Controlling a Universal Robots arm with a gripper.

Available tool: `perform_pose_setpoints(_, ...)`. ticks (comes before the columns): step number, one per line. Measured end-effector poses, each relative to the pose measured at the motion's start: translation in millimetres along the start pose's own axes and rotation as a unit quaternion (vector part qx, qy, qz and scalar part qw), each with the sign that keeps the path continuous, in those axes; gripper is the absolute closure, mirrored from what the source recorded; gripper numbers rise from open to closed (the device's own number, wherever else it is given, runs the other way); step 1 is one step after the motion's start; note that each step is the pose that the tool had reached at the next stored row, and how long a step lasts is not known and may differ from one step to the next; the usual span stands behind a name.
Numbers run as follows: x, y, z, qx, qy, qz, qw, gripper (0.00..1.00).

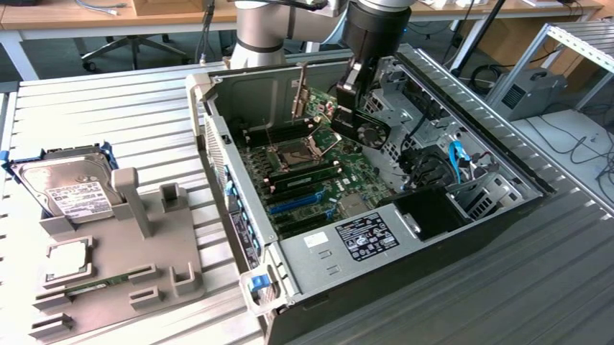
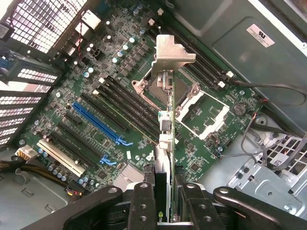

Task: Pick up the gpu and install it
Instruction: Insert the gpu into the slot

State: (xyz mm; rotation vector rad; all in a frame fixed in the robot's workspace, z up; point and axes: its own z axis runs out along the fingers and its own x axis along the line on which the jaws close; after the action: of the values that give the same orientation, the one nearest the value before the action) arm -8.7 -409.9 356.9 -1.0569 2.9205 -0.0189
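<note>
Above the motherboard [image 2: 56, 101] inside the open computer case [image 1: 321, 267], fingers [image 2: 144, 210] clamped on the gpu [image 2: 166, 128], held edge-on

Wrist view: gpu [image 2: 165, 120] gripped end hidden inside pincer [image 2: 167, 189]. Ext. view: case [image 1: 326, 277] corner cut off by btm edge; label [image 1: 367, 237] text illegible.

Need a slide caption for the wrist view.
Gripper clamped on the gpu, held edge-on above the motherboard, silver bracket at its far end.
</note>
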Motion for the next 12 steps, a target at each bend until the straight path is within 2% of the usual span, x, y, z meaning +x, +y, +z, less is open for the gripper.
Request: perform_pose_setpoints(12, 0.0, 0.0, 0.0, -0.0003, -0.0002, -0.010, 1.0000, 0.74)
